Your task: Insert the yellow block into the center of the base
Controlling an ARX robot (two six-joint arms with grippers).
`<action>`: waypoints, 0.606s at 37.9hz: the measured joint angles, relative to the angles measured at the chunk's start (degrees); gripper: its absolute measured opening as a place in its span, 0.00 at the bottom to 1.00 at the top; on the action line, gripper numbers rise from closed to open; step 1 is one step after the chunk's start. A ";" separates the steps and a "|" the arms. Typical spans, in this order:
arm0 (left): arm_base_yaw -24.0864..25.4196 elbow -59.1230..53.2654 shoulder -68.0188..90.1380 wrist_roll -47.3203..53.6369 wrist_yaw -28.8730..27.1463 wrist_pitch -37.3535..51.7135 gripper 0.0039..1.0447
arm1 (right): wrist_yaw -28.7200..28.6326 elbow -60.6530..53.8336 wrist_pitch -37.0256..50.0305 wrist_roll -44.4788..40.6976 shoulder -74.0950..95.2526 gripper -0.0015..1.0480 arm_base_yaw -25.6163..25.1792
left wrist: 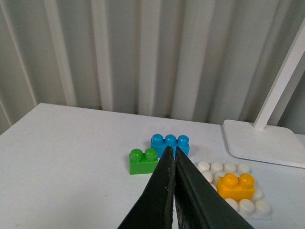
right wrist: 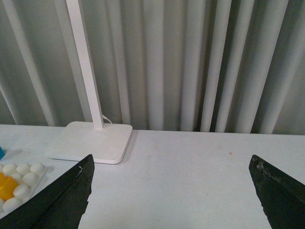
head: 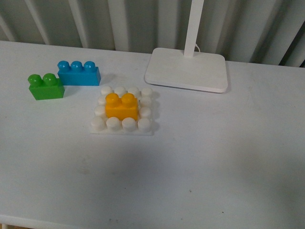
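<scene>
The yellow block (head: 121, 106) sits upright on the middle studs of the white studded base (head: 123, 125), with white studs showing around it. The left wrist view shows the same yellow block (left wrist: 235, 186) on the base (left wrist: 249, 207), off to one side of my left gripper (left wrist: 172, 153), whose black fingers are shut together with nothing between them, held above the table. My right gripper (right wrist: 171, 163) is open wide over bare table; the yellow block (right wrist: 5, 186) and base (right wrist: 21, 181) show at that view's edge. Neither gripper appears in the front view.
A green two-stud brick (head: 45, 86) and a blue three-stud brick (head: 78, 73) stand together left of the base. A white lamp foot (head: 187, 69) with its stem stands behind and to the right. A corrugated grey wall closes off the back.
</scene>
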 joint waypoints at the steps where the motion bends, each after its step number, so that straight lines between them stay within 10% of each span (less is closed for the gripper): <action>1: 0.00 0.00 -0.57 0.00 0.00 -0.55 0.04 | 0.00 0.00 0.00 0.00 0.00 0.91 0.00; 23: 0.00 0.02 -17.49 0.02 0.13 -17.92 0.04 | 0.02 0.00 0.00 0.00 0.00 0.91 0.00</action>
